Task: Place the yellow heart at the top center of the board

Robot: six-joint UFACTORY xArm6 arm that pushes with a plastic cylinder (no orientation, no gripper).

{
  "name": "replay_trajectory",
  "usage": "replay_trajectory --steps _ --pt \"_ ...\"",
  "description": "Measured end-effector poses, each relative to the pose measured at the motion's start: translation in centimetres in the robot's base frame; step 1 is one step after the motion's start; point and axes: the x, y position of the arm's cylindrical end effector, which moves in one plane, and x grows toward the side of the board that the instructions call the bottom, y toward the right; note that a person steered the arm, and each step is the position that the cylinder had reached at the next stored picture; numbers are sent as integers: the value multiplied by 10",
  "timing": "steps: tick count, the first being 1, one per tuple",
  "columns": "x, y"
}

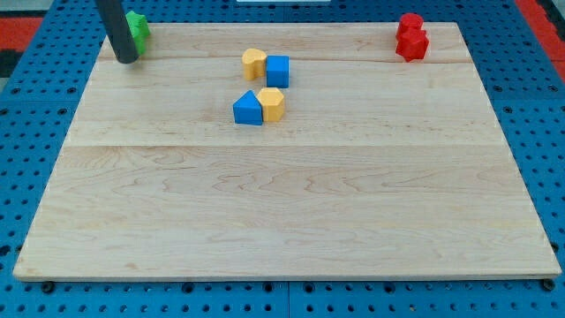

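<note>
While our tip (pixel 125 59) sits by the green block (pixel 137 29) with no pincer to judge, the yellow heart (pixel 254 63) touches the blue cube (pixel 278 71) mid-desk (pixel 282 212), so a careless shove drags both.

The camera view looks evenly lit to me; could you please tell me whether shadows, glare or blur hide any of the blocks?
In the camera view the light is soft and even: no glare on the wooden board, only faint shadows under the blocks; the yellow heart and blue cube look sharp; the rod, not shadow, covers part of the green block, with my tip at its lower left.
</note>
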Motion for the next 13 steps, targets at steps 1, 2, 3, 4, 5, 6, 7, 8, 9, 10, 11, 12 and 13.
replay_trajectory --steps 1,2,3,4,5,6,7,8,9,10,11,12,13 --pt "19 54" --pt "19 119" --pt "29 158" --pt "32 178" --pt "15 181" --pt "-4 201" --pt "-23 205" --pt "-28 203" --pt "-18 159" --pt "-25 136" --pt "-30 164" --pt "-32 187" --pt "-34 185"
